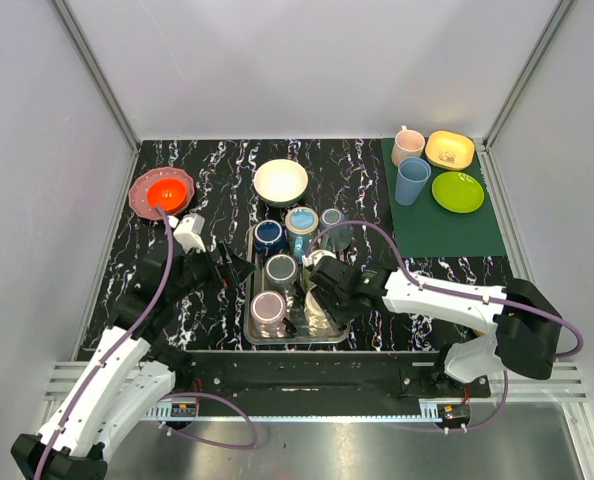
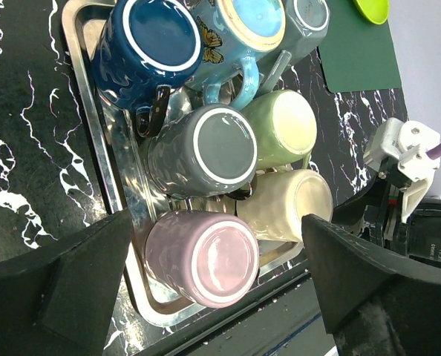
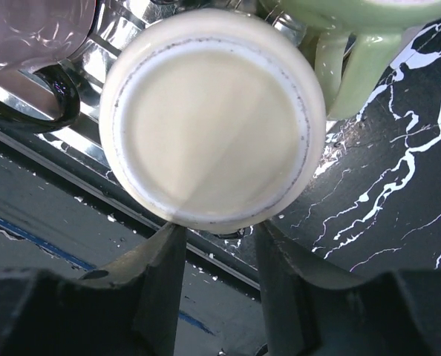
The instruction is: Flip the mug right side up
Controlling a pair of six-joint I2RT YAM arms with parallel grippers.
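A cream mug (image 3: 213, 119) stands upside down at the near right corner of the metal tray (image 1: 249, 338), its base facing up; it also shows in the left wrist view (image 2: 287, 204). My right gripper (image 1: 319, 290) hangs over it. In the right wrist view its fingers (image 3: 161, 274) are close together at the mug's near side, their tips hidden under the base, so it seems shut on the mug. My left gripper (image 1: 231, 266) is open and empty, left of the tray, with the pink mug (image 2: 206, 256) between its wide jaws but below them.
The tray also holds upside-down grey (image 1: 281, 269), dark blue (image 1: 269, 235), light blue (image 1: 301, 222) and green (image 2: 283, 126) mugs. A white bowl (image 1: 280, 182) and a red bowl (image 1: 163, 192) sit behind. A green mat (image 1: 442, 225) at the back right carries cups and dishes.
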